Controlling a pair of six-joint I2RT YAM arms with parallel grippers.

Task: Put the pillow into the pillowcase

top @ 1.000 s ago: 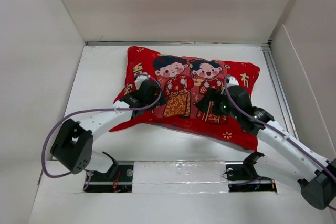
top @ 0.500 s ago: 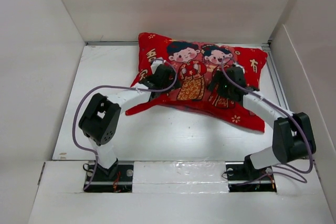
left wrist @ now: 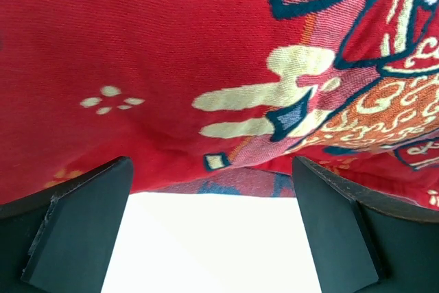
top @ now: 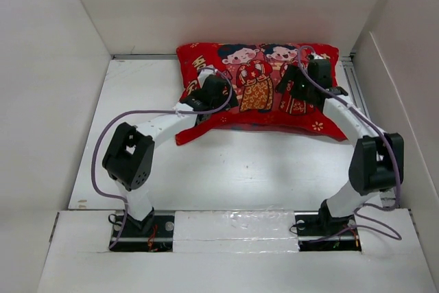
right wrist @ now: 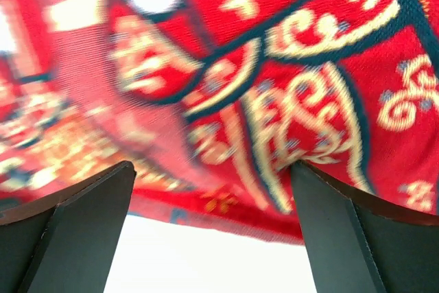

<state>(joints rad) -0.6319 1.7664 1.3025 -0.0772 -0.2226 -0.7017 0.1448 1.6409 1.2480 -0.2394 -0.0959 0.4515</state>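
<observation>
Both arms reach further out than a second ago. The pillowcase [top: 257, 90] has slid away from my bases, further into the far end. Its far edge is now at the back wall [top: 240, 12], touching or very nearly. It has also squared up, with its long side running across in front of both hands.

Left gripper [top: 214, 90]: jaws spread wide, holding nothing. It sits at the case's near-left part. In the left wrist view, red cloth fills everything ahead of and above my fingers [left wrist: 75, 238]. Bare white table [top: 240, 176] shows between them, below the near hem. A sliver of bluish cloth [left wrist: 240, 182] peeks from under that hem; I cannot tell whether it is lining or back panel.

Right gripper [top: 306, 86]: jaws likewise wide apart, nothing between them. Printed cloth lies straight ahead, blurred in the wrist view, with the near hem just short of the fingertips.

Pillow: no white shows in any view. The case is plump and stands proud of the table, so I judge the pillow is inside it, ahead of both hands.

Meaning: this reads as a shove with open hands, seating the filling against the wall, not a grasp. The task looks nearly done. Still to check: a flat red corner [top: 184, 136] trails toward me beside my left forearm. It may be the loose mouth of the case, but I cannot tell.
</observation>
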